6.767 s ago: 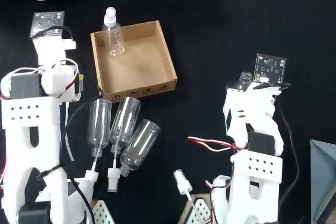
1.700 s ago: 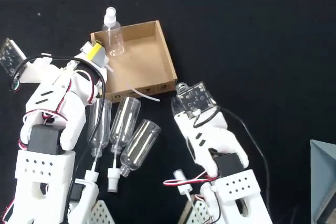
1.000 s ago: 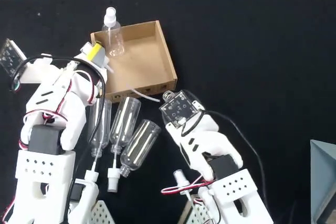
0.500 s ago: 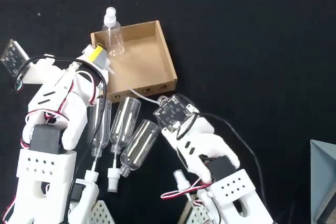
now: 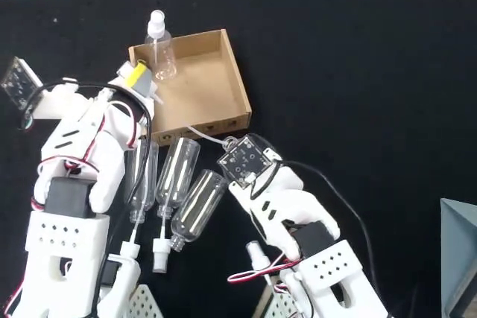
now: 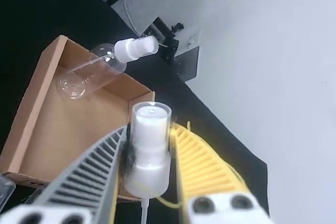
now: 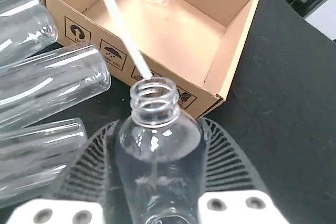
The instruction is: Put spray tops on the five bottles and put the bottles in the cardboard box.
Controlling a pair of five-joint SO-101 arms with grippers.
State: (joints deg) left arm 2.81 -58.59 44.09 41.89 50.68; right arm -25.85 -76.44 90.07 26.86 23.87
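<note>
1. High view: the cardboard box [image 5: 200, 91] sits upper left of centre, a capped bottle [image 5: 160, 56] at its upper-left corner, three bare bottles [image 5: 177, 173] lying below.
2. Left wrist view: my left gripper [image 6: 149, 129] pinches a spray top [image 6: 149, 153].
3. Right wrist view: my right gripper [image 7: 157, 124] clamps an open bottle [image 7: 157, 150], the tube [image 7: 119, 27] tip at its mouth.

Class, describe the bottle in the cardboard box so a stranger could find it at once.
Find the cardboard box on the black table. In its far left corner lies a clear bottle, its white spray top jutting over the rim. It alone is in the box; the other bottles are outside.
</note>
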